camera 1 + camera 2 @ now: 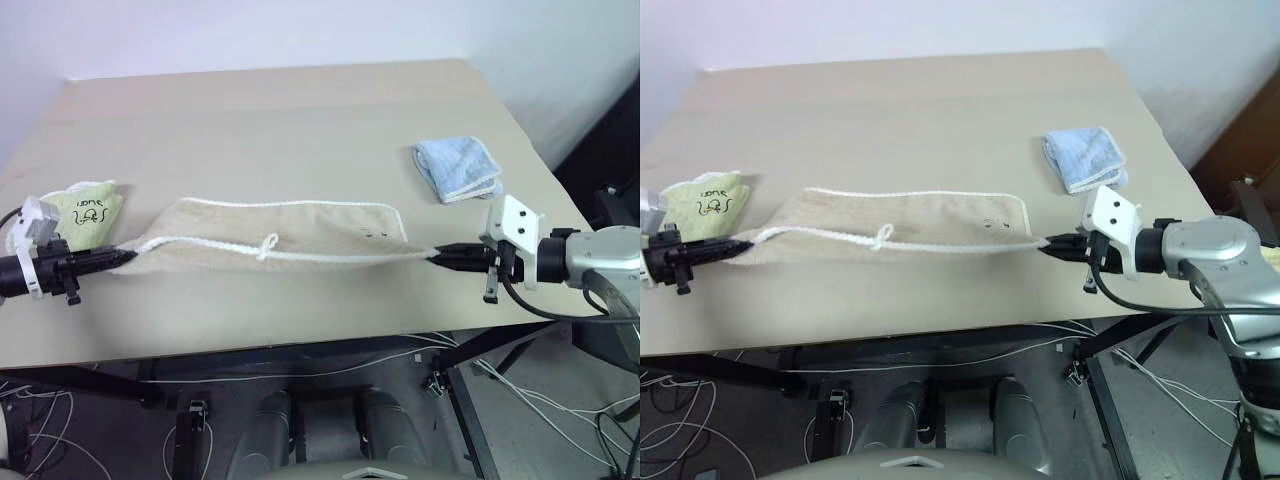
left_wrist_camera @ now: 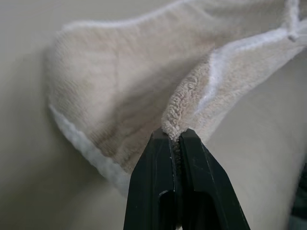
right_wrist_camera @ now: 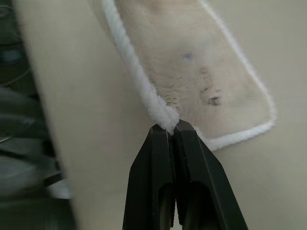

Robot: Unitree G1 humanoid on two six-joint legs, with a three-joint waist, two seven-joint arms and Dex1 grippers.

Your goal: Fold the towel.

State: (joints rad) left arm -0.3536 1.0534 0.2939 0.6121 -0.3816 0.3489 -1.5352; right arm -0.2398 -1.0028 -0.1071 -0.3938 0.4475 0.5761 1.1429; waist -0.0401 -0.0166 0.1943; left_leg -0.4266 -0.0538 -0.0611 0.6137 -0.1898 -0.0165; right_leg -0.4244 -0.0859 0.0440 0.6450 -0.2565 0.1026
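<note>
- I see the beige towel [image 1: 285, 235] with its near edge held up off the table [image 1: 300, 120], doubled lengthwise, stretched as a long band near the table's front edge
- My left tool [image 1: 125, 257] is clenched on the towel's left end; in the left wrist view its black fingers [image 2: 158, 182] pinch a bunched fold of terry between them
- My right tool [image 1: 437, 256] is clenched on the towel's right end; in the right wrist view the fingers [image 3: 192, 158] grip the white corded edge at a corner
- The near white hem [image 1: 300, 255] runs taut between the two tools, with a small loop [image 1: 267, 245] showing about midway
- The far hem lies flat on the table, curving round at the right corner
- A folded blue cloth [image 1: 457, 168] lies on the table beyond the right tool, apart from the towel
- A green cloth with dark lettering [image 1: 88, 213] lies just behind the left tool, near the towel's left end
</note>
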